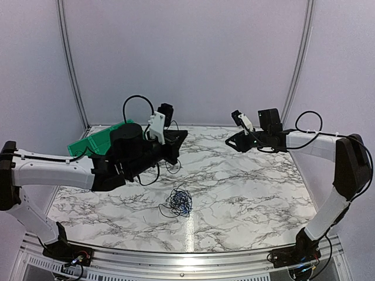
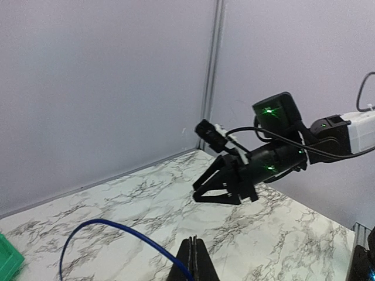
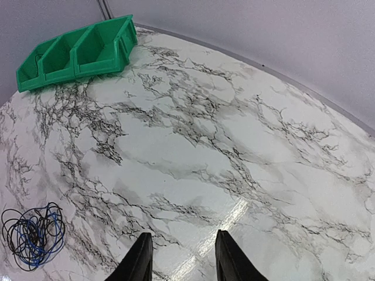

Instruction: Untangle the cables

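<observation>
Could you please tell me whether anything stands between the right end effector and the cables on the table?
Nothing visible does. In the right wrist view, only bare marble table lies between the open right end effector and the cables; the green bin sits far off by the wall.

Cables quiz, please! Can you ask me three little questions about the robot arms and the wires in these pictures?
1. True or false: the right gripper is open and holds nothing.
2. Pick one: the bin at the back of the table is A red, B green, C yellow.
3. Short answer: what colour is the cable strand that runs into the shut left gripper?

Key: 1 true; 2 B; 3 blue.
</observation>
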